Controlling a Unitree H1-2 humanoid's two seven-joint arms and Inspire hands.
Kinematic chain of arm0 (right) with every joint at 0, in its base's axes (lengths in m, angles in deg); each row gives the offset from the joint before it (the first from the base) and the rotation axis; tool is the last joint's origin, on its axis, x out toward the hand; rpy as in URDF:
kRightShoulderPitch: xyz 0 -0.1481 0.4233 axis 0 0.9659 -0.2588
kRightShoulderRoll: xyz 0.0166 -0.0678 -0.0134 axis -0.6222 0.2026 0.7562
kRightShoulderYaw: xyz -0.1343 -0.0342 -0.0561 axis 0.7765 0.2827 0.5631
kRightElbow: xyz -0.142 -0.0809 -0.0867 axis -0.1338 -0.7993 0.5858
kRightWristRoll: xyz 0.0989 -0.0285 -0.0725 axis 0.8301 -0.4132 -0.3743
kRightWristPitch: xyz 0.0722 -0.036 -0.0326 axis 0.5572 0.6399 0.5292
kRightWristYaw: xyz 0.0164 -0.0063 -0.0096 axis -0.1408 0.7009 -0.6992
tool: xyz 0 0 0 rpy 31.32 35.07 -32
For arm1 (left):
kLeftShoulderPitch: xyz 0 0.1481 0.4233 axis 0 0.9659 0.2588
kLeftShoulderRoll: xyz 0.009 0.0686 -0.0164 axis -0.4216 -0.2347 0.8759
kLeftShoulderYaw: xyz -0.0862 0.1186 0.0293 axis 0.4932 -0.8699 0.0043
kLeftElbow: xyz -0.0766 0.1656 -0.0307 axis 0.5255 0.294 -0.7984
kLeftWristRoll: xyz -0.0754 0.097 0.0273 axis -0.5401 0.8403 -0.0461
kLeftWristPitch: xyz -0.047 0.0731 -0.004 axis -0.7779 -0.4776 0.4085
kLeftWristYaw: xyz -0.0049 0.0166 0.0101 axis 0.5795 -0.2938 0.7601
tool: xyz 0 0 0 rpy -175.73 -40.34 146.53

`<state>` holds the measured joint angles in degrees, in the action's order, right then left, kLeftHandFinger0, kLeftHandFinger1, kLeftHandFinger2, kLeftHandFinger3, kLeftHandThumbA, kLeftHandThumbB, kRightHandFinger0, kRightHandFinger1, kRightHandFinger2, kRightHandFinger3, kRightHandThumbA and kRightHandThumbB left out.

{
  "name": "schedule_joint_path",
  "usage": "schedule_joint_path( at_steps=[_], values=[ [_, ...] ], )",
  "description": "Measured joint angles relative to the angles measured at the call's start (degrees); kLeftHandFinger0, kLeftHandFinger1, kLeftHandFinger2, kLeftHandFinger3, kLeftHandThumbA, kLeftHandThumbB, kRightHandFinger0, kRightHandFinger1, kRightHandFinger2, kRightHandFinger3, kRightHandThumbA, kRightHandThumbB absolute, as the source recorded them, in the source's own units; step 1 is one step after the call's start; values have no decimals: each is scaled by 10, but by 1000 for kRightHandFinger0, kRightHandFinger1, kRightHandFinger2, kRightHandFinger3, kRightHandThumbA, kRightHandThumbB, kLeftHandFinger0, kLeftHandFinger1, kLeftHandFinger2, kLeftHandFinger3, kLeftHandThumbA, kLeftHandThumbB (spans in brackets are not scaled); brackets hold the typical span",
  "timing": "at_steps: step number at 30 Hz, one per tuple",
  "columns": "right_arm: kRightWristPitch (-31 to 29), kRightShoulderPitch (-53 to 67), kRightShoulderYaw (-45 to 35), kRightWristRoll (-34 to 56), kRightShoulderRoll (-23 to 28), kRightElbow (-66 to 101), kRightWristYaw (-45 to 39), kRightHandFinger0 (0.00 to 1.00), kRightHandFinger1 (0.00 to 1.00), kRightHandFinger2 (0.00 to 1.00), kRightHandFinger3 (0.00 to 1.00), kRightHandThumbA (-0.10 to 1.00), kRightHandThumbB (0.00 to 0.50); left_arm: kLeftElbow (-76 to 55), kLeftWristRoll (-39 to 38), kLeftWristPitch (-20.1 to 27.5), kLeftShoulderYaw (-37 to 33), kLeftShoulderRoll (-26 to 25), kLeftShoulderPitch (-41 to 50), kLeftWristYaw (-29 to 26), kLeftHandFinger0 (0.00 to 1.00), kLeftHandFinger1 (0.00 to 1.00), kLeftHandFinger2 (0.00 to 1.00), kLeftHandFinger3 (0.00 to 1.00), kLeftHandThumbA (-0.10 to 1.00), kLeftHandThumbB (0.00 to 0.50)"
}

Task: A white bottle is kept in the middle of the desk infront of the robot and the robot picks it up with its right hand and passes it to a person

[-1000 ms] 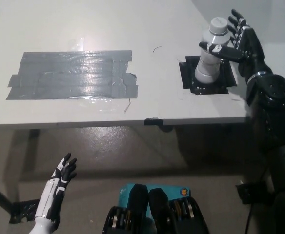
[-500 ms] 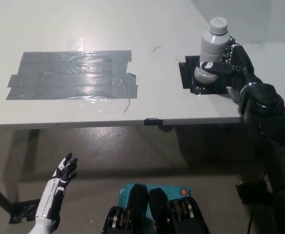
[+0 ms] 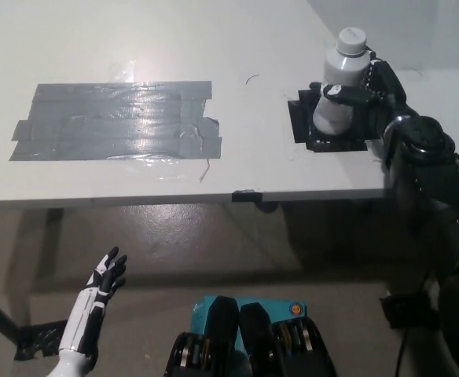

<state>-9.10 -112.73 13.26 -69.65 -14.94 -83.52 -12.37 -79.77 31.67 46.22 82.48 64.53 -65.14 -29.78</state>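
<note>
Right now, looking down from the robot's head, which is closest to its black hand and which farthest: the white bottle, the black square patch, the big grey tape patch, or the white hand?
1. White bottle: in the right hand itself.
2. Black square patch: directly under the bottle.
3. Grey tape patch: across the desk, to the left.
4. Left hand: lower left, below the desk edge, open.
</note>
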Motion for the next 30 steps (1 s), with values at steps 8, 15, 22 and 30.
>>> schedule_joint_path(
  at_steps=[8,15,22,30],
  values=[
    [-28,-47,-37,17,-8,-99,55,50,447,785,682,-100,218,0,5,0,-2,0,-1,0,1000,1000,1000,1000,984,378],
    [-37,-50,15,-6,-18,-136,85,128,589,939,830,-100,191,0,5,-1,-3,0,-14,1,1000,1000,1000,1000,1000,322],
    [-55,-47,56,-29,-16,-132,107,161,608,909,873,-100,148,0,1,-5,-2,-1,-16,8,1000,1000,1000,1000,966,297],
    [-73,-31,82,-53,-9,-24,117,123,519,849,840,-100,138,3,-5,-5,-1,-1,-28,9,1000,1000,1000,1000,952,267]
  ],
)
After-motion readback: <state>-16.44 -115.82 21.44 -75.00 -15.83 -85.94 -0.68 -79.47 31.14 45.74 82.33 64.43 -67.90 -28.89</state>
